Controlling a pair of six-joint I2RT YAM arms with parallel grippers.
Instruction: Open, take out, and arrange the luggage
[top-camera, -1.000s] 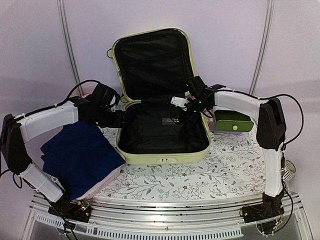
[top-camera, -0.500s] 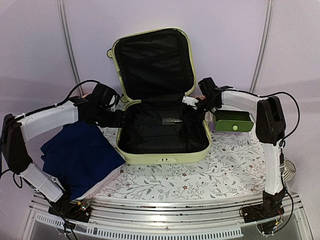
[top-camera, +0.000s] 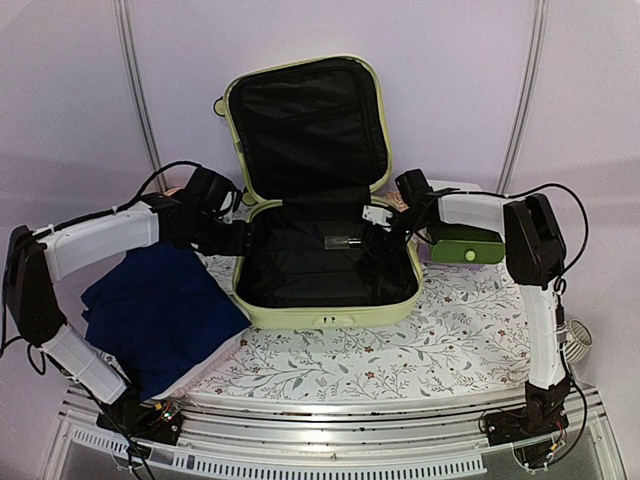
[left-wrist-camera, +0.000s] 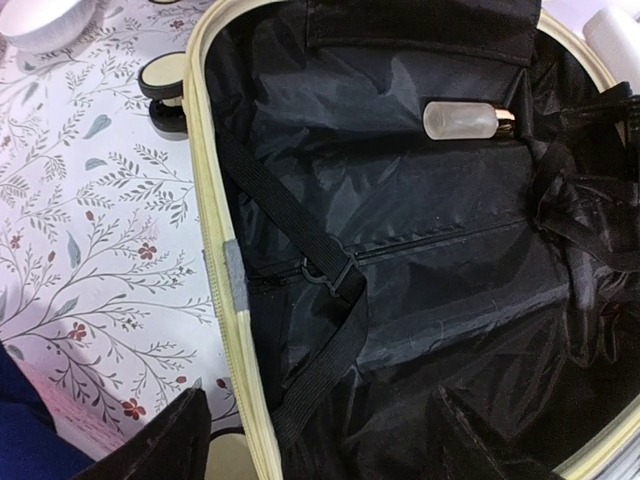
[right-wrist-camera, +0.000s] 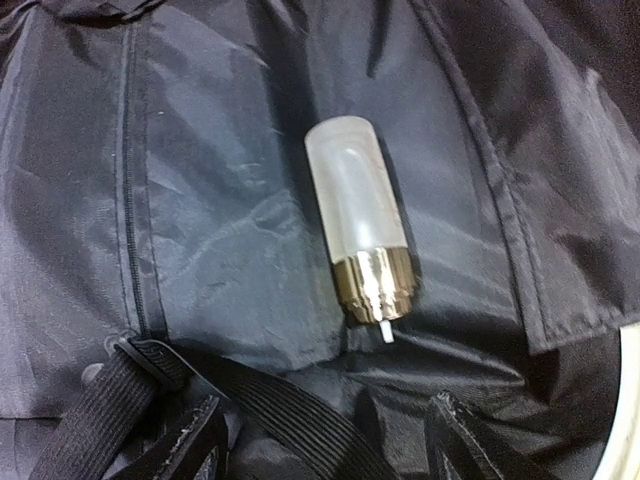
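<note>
The pale yellow-green luggage (top-camera: 325, 312) lies open in the middle of the table, its lid standing upright at the back. A small frosted bottle with a gold collar (top-camera: 343, 241) lies on the black lining; it also shows in the left wrist view (left-wrist-camera: 462, 120) and the right wrist view (right-wrist-camera: 358, 225). My left gripper (top-camera: 238, 240) is open and empty, its jaws astride the luggage's left rim (left-wrist-camera: 205, 200). My right gripper (top-camera: 385, 218) is open and empty, over the lining near the back right corner, just short of the bottle. A black strap (right-wrist-camera: 290, 415) crosses between its fingers.
A dark blue cloth (top-camera: 160, 310) lies at the front left. A green drawer box (top-camera: 465, 243) stands right of the luggage. A white bowl (left-wrist-camera: 45, 20) and a luggage wheel (left-wrist-camera: 165, 85) are by the left rim. A floral tablecloth (top-camera: 400, 350) covers the table.
My right gripper has moved down near the luggage's back right corner. The left arm has not moved.
</note>
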